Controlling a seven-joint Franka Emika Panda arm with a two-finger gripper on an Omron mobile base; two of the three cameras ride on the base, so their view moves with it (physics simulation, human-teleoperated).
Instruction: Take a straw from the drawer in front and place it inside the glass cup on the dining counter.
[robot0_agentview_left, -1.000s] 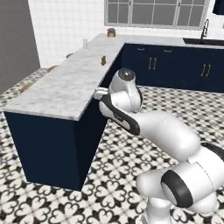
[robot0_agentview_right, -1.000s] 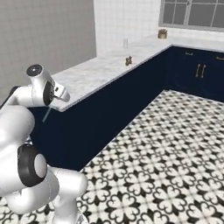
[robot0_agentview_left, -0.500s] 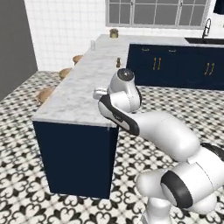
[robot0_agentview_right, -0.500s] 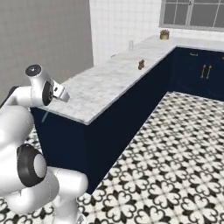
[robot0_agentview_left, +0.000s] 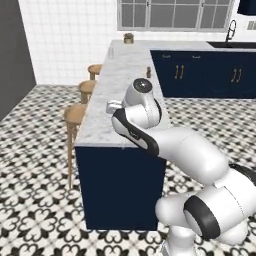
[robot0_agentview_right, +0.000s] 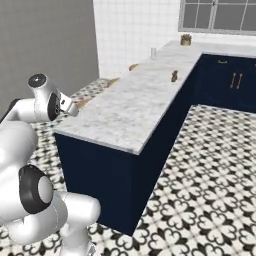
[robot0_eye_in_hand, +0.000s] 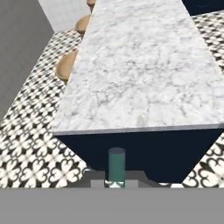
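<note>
Fingers (robot0_eye_in_hand: 116, 183) pinched before dining counter (robot0_eye_in_hand: 140, 78) edge

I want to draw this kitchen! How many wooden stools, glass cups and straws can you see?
Wooden stools: 3
Glass cup: 1
Straw: 1
Total: 5

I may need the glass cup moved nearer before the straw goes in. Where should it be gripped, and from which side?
Grip the glass cup around the middle of its wall, jaws level, coming from the bare marble of the dining counter on the robot's side. It stands upright, a narrow cylinder, with nothing close beside it.
</note>
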